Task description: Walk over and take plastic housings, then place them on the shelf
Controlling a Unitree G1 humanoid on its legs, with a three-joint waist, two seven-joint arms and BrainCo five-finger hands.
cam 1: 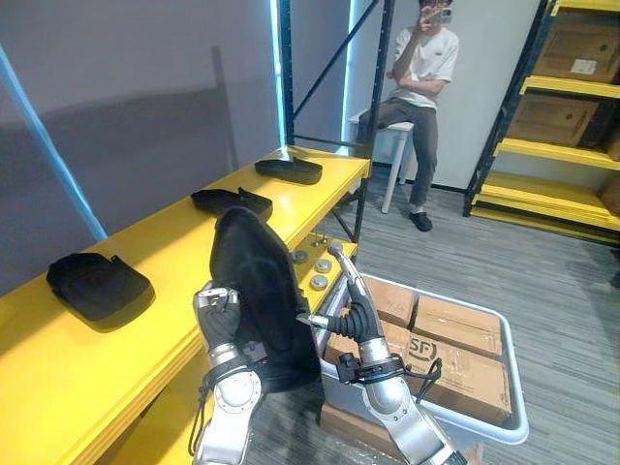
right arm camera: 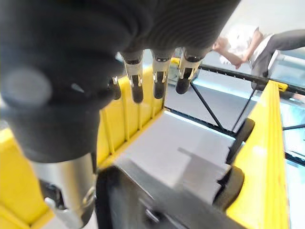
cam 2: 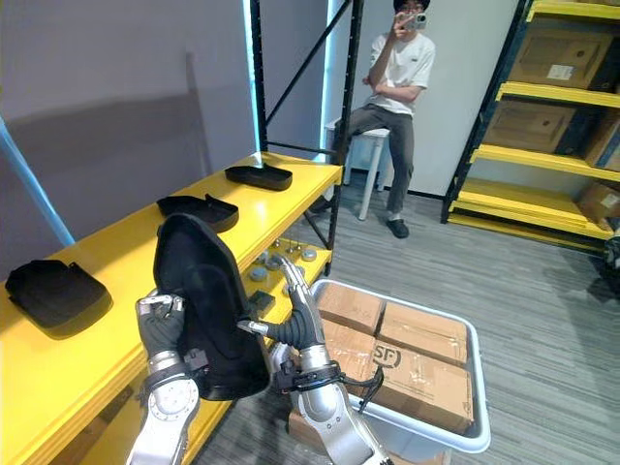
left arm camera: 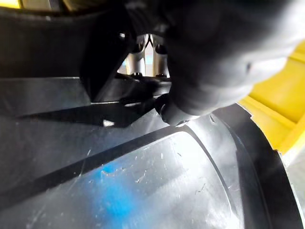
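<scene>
1. One long yellow shelf runs along the robot's left. It is the place where the task's things go, and three black plastic housings already lie flat on it, well apart from each other: the near housing, the middle housing and the far housing.
2. A storage rack with yellow levels stands far to the right, well clear of the work.
3. A person sits on a stool beyond the shelf's far end, also out of the way.
4. A white bin of cardboard boxes sits on the floor just beside the shelf, under the right arm. I judge it crowds any low swing of that arm.
5. The held housing stands upright between the two hands, at the shelf's front edge. It faces the bare stretch between the near and middle housings, but its spot is likely the bare stretch on the near side of the near housing. It must tip flat to match the others.
6. The left hand has its fingers curled round the housing's left edge and carries it.
7. The right hand keeps its fingers straight and spread, with the thumb against the housing's right side. This seems to steady the housing, not clamp it.
8. Small round grey parts lie on a lower yellow ledge beside the housing, where a dip could knock them.
</scene>
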